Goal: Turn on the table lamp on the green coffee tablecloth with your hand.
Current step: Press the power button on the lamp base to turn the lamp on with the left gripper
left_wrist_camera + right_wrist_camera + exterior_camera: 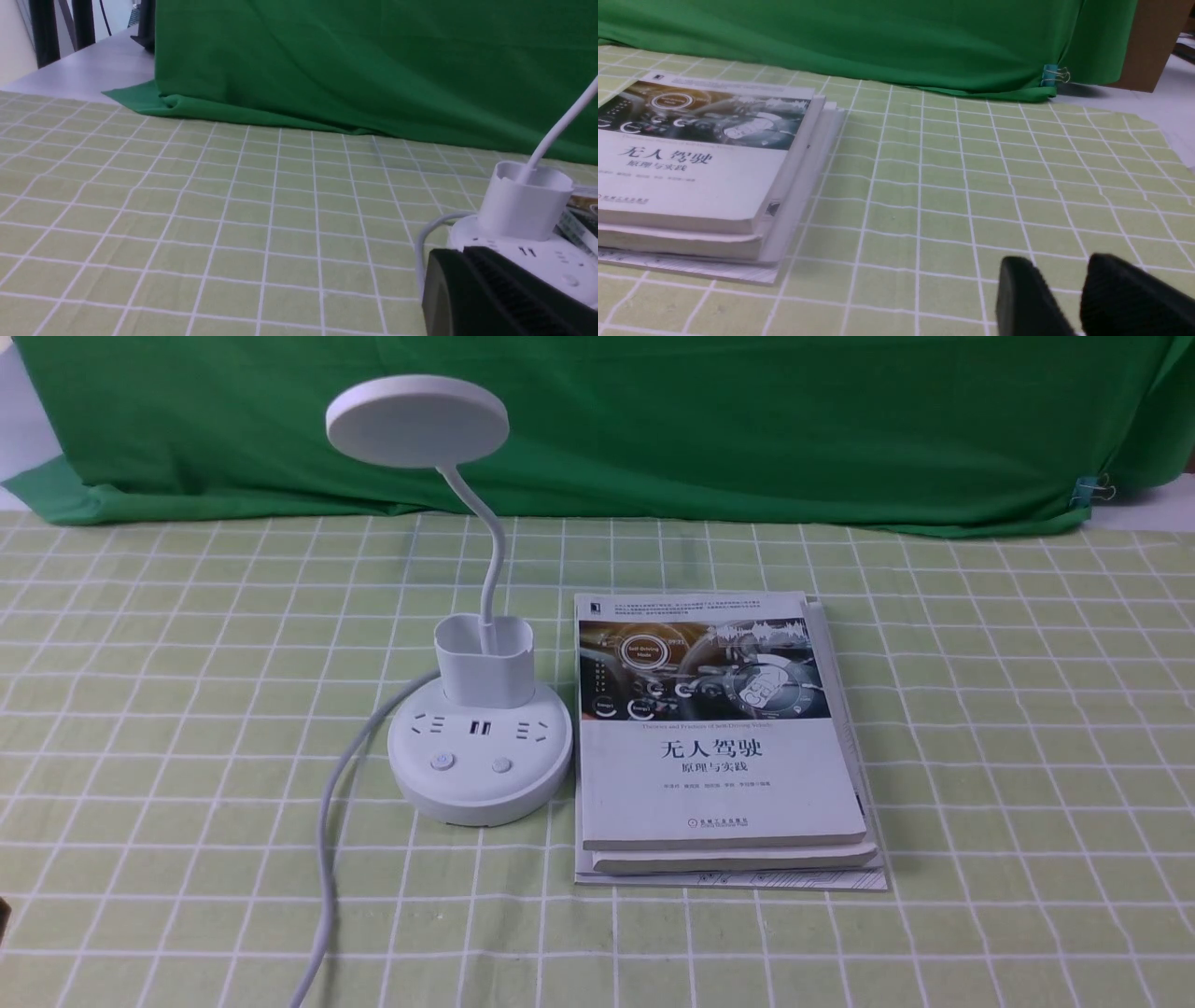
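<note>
Two buttons sit on the near side of the table lamp (479, 761) base in the front view, so they're easy to reach from the robot's side. It stands on the green coffee tablecloth (187, 709), a bit left of centre. A stack of books (719, 747) is just beside it, and its cord (331, 859) trails toward the near edge. The head doesn't look lit to me. No gripper shows here.

In the left wrist view, the left gripper (467, 280) is raised and well away from the lamp base, not yet lined up for a press. I only see one black block, so I can't tell how the jaws stand.

In the right wrist view, the right gripper (1069, 289) is out past the books. Its fingers (1017, 289) are spread, with cloth showing between them and nothing held.
</note>
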